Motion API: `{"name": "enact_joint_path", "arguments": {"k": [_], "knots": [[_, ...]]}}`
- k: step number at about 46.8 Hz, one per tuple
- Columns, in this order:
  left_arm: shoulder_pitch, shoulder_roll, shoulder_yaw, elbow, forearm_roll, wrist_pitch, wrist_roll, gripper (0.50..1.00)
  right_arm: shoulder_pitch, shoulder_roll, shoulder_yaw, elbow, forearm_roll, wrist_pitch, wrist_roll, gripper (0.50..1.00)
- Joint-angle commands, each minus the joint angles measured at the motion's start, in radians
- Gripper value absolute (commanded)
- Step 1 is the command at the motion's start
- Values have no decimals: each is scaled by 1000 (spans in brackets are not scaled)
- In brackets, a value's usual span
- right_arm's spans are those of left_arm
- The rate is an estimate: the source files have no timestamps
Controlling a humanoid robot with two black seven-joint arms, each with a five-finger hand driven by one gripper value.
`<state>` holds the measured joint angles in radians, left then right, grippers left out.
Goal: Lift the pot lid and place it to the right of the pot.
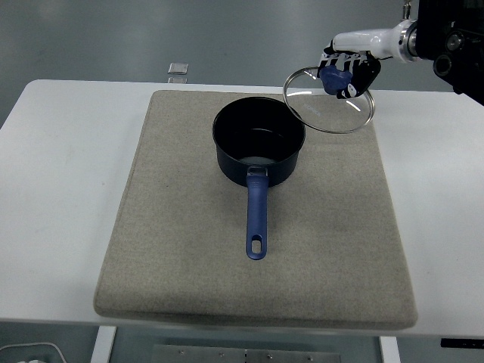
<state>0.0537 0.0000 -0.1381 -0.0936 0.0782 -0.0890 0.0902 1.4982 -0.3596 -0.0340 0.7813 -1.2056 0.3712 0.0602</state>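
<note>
Now the pot lid [329, 100] is up in the air, near the far right corner of the table [60, 151]. It is a round glass lid with a shiny metal rim and a blue knob [334, 77] on top. The lid is tilted, with its lower edge away from the pot. It is held above the far right part of the gray mat [181, 265], not touching it.

The right hand [349, 72] comes in from the right edge at the top. Its fingers are curled tight around the blue knob and pinch it.

The pot [257, 149] sits open on the mat, toward the far edge and about in the middle from left to right. It is dark blue. Its long blue handle [256, 219] points toward the near edge of the table. The lid is just to the right of the pot and higher up.

A small clear thing [178, 69] lies near the far edge of the table, beyond the mat.
</note>
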Motion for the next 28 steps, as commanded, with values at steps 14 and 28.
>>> {"name": "enact_joint_path", "arguments": {"k": [14, 28], "knots": [[0, 0, 0, 0, 0, 0, -1, 1000, -76, -16, 2, -76, -2, -37, 3, 509], [0, 0, 0, 0, 0, 0, 0, 1000, -151, -9, -1, -105, -2, -90, 9, 511]]}}
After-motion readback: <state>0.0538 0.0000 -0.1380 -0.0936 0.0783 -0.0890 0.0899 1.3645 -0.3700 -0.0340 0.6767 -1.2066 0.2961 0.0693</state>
